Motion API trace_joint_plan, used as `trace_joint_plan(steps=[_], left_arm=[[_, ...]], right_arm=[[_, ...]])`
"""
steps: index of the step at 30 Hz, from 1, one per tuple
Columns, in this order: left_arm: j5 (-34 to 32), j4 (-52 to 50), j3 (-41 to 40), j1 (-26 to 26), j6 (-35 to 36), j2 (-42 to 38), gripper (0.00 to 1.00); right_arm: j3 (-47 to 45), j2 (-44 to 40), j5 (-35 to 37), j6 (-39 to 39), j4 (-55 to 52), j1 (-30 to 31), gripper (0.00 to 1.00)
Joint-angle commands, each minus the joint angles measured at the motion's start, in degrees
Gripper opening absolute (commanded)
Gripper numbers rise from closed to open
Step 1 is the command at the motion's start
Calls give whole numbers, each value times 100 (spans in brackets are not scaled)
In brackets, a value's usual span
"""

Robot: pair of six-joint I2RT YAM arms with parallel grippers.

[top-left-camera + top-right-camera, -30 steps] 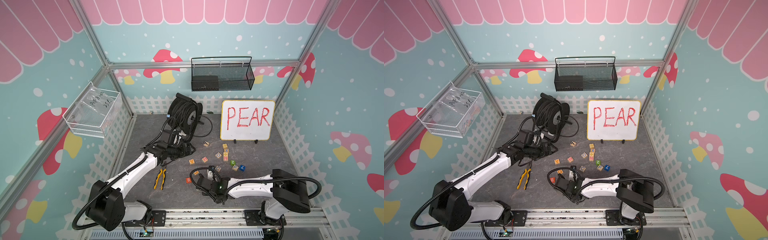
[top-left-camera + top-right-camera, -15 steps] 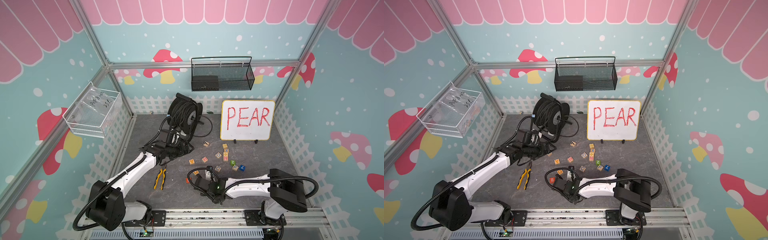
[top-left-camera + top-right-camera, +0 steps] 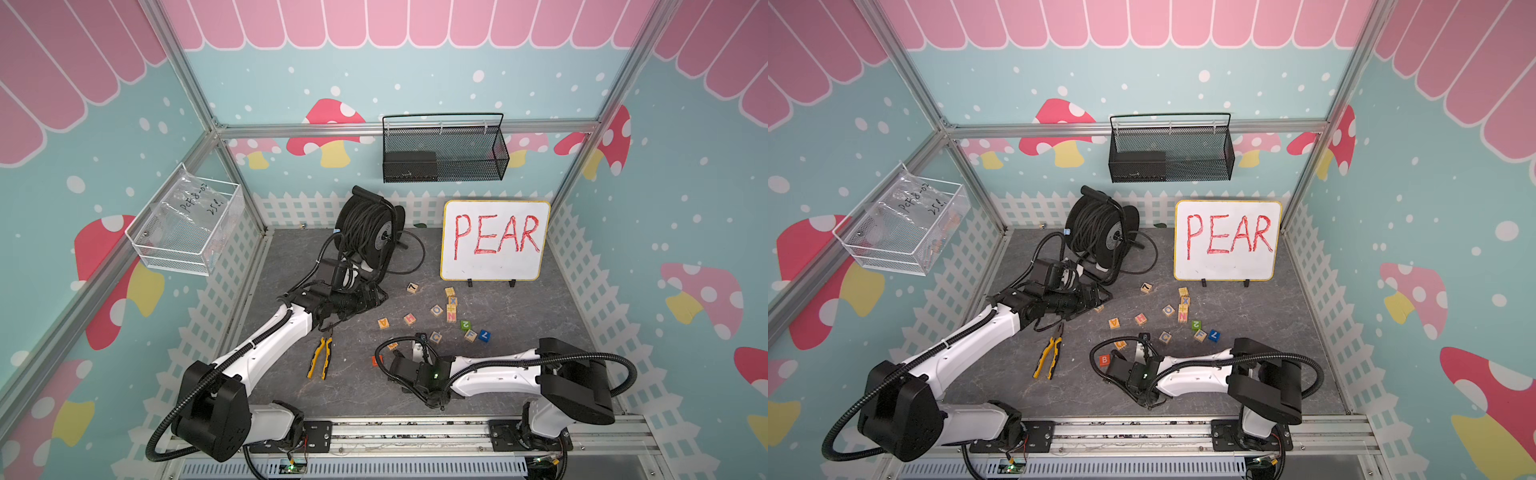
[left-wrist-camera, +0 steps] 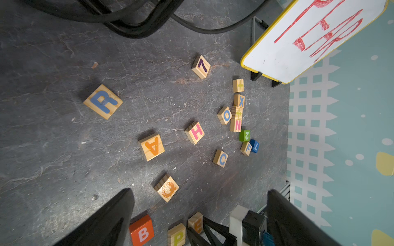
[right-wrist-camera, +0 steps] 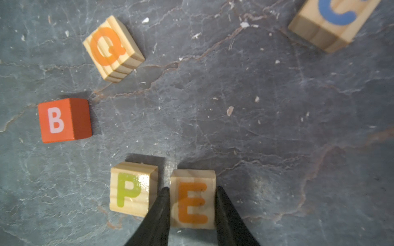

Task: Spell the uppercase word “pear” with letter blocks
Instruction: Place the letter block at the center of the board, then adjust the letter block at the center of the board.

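Nearest the front rail [image 3: 415, 436], on a dark stone-look mat [image 3: 540, 316]: right gripper [image 5: 190, 189] low over the E block [image 5: 193, 202], jaws narrow at its two sides, pinching or merely touching impossible to tell; P block [image 5: 133, 189] just beside, both flat on the mat. Farther in, A block [image 4: 151, 147], then R block [image 4: 103, 101] near the left gripper [image 4: 199, 192], jaws spread wide, holding nothing. Behind, against mushroom-print walls [image 3: 685, 208], a "PEAR" whiteboard [image 3: 494, 241]. Counted: two grippers, four task blocks, three solid-colour cubes [image 5: 64, 120], one pair of pliers [image 3: 321, 358], one cable reel [image 3: 368, 226], two wall baskets [image 3: 444, 153].
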Motion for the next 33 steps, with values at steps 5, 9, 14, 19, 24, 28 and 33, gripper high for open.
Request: trace_joint_plan(steps=[5,9,14,19,24,28,33], left_arm=[[83,94,-64,56,-39,-89,99],[84,94,-73,56,-44,-88,99],[81,96,-71,66,-43,-98,99],[105,113,-73,80,-40,-81,99],[137,127,-82,107,-59,-57,100],[158,154,-91,125,-80,-33,99],[206,176,-114,141,-111,10,99]], right_arm=[[92,34,188,196,-212,97,43],[86,6,220,195,-210,115,45],[10,-196,372,213,-202,154,52],[-257,-689,599,248,-85,229,60],[-574,-1109,755,486,-198,240,67],[-659,-1145,892,798,-769,231,72],[-702,-1023,838,1036,-1101,229,74]])
